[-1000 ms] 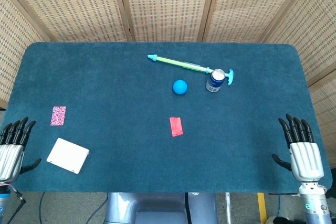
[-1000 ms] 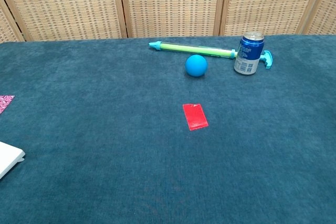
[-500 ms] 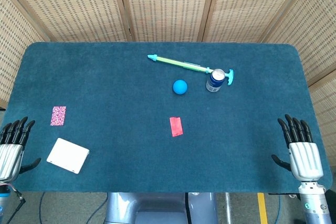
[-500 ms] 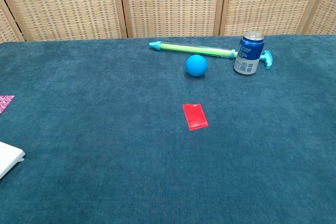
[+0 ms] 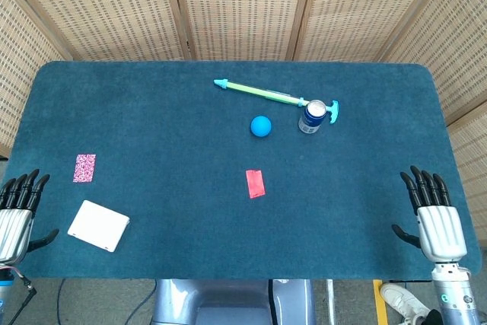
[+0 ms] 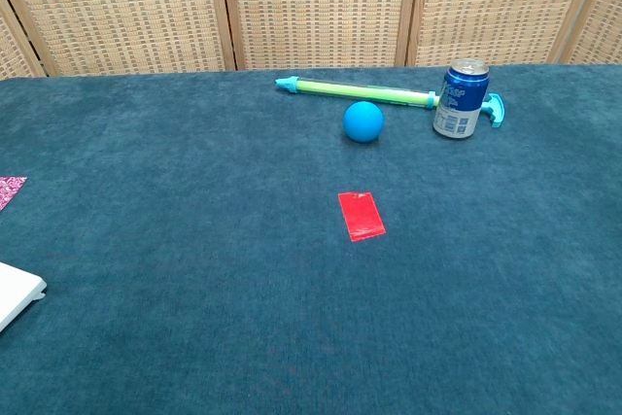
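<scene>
Both hands idle at the near edge of the surface (image 5: 152, 97). My left hand (image 5: 17, 215) is held above the surface, fingers spread, holding nothing; nearest to it is the white pad (image 5: 98, 225), just beside, with the pink card (image 5: 84, 167) beyond. The pad looks light, stiff and flat, so I judge an edge pinch is best. Right hand (image 5: 435, 220) likewise spread and empty, well apart from everything. Far side: soda can (image 5: 312, 116), upright, contents hidden; it touches the green pump tube (image 5: 266, 94). Blue ball (image 5: 261, 125) and red card (image 5: 256, 183) mid-surface.
</scene>
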You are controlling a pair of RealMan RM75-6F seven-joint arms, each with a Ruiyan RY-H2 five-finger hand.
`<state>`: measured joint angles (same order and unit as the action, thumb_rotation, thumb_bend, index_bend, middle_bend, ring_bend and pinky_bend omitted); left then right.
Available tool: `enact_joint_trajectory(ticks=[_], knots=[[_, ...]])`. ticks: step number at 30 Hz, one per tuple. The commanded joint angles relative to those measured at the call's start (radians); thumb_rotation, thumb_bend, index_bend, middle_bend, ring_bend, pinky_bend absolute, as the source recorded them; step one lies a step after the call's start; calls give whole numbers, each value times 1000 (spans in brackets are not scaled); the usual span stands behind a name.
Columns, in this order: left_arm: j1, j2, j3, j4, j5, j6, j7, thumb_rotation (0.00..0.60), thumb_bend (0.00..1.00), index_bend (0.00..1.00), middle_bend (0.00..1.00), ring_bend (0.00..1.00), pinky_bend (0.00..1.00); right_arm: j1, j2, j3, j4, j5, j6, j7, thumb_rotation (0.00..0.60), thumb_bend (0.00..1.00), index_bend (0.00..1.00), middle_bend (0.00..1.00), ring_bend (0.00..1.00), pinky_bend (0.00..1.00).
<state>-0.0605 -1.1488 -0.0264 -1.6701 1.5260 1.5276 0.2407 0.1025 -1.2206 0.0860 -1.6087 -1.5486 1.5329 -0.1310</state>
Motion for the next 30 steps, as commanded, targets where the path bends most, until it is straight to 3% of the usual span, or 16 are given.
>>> enact_joint_trajectory(ticks=[1,13,23,30], knots=[[0,0,-2,0,-3,1,-2,600,110,0,0,0,37,6,-3,-1,2,-7,-6,7,600,140,60,0,0,0],[-4,2,-18,3,-37,-8,1,600,111,0,0,0,37,156,-10,10,9,-80,-179,133,600,141,65,0,0,0],[-15,1,-31,10,-77,-37,-1,600,114,0,0,0,37,279,-108,72,-28,10,-327,91,600,140,70,0,0,0],[-23,3,-38,23,-100,-57,-18,600,115,0,0,0,37,359,-227,131,-68,121,-399,-9,600,140,80,0,0,0]])
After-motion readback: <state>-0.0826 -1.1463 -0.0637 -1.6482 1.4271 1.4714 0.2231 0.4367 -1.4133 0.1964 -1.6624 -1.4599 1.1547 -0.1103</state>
